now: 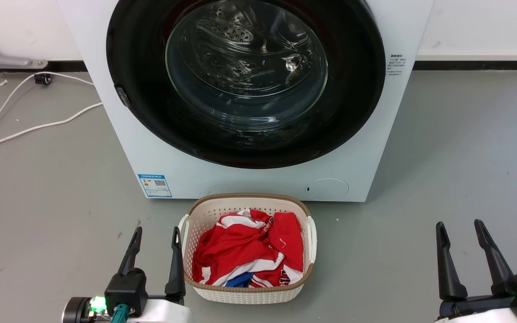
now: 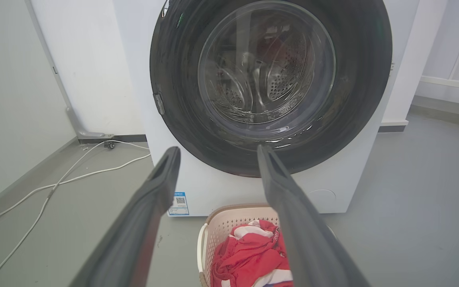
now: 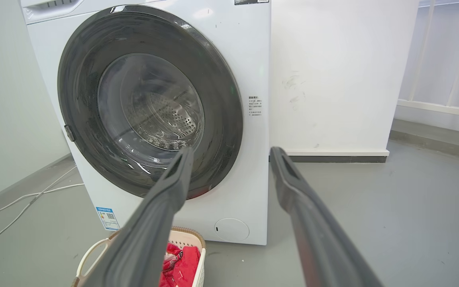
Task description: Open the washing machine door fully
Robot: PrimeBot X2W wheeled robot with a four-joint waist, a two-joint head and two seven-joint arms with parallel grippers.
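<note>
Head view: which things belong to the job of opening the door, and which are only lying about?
For the job: washing machine door, shut; washing machine; left gripper and right gripper, both open and empty.
Lying about: laundry basket; red clothes in it; white cable.

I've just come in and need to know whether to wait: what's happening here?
A two-armed robot faces a washer whose door is shut. Nothing is being handled: the left claw and right claw are open, empty and low, short of the door. A basket of red clothes sits in front of the washer, just right of the left claw.
</note>
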